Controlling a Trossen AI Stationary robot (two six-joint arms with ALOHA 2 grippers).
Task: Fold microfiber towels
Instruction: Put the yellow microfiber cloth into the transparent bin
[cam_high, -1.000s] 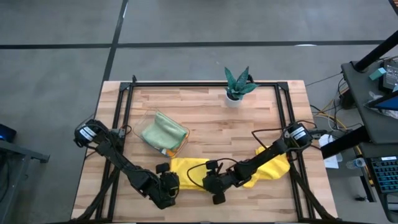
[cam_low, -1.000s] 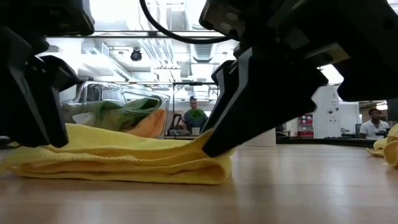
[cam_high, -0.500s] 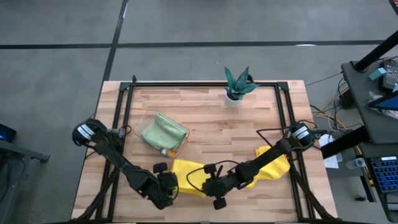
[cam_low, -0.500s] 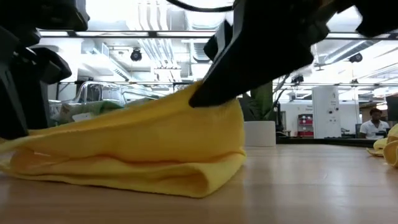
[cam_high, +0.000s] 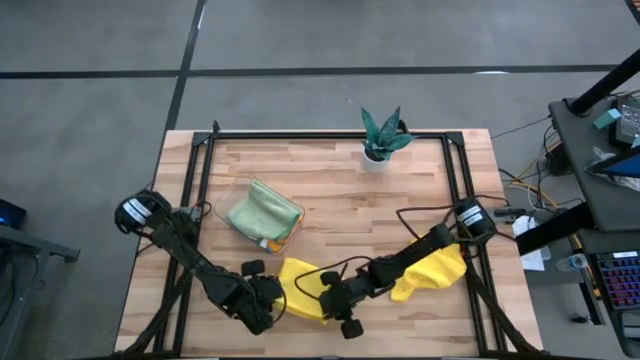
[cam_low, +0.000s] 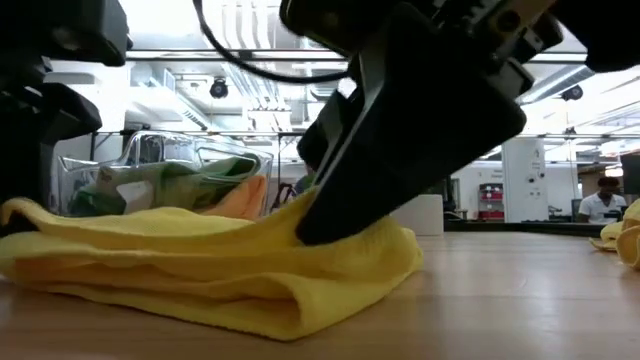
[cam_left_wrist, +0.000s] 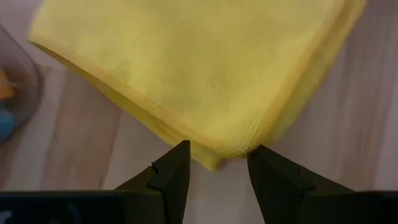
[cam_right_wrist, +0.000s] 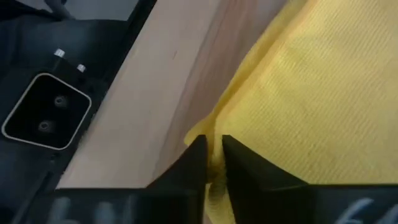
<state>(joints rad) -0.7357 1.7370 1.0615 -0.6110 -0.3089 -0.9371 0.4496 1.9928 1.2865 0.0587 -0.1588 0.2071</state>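
Observation:
A yellow microfiber towel (cam_high: 300, 288) lies folded near the table's front edge, thick and bunched in the low view (cam_low: 200, 265). My right gripper (cam_high: 325, 298) comes in from the right and is shut on this towel (cam_right_wrist: 213, 155). My left gripper (cam_high: 268, 305) is open just left of the towel. Its two fingers (cam_left_wrist: 217, 177) stand on either side of a towel corner (cam_left_wrist: 214, 158); I cannot tell whether they touch it. A second yellow towel (cam_high: 435, 268) lies crumpled under the right arm. My right gripper pinches an edge of the yellow towel (cam_right_wrist: 217, 124) between its two fingers. They slant down from the table's right side. One finger (cam_low: 325, 225) rests on the top layer, which rises toward it. The layers below lie on the table.
A clear tray (cam_high: 232, 200) holding a pale green towel (cam_high: 262, 210) stands behind the work area at centre left. A small potted plant (cam_high: 382, 135) stands at the far edge. Black frame rails run along the table's left, right and far sides.
My right gripper has lifted the yellow towel's right end, carried it toward the table's front edge and sunk again. The top layer rose into a hump and now sits lower. The towel's left part has stayed on the table.

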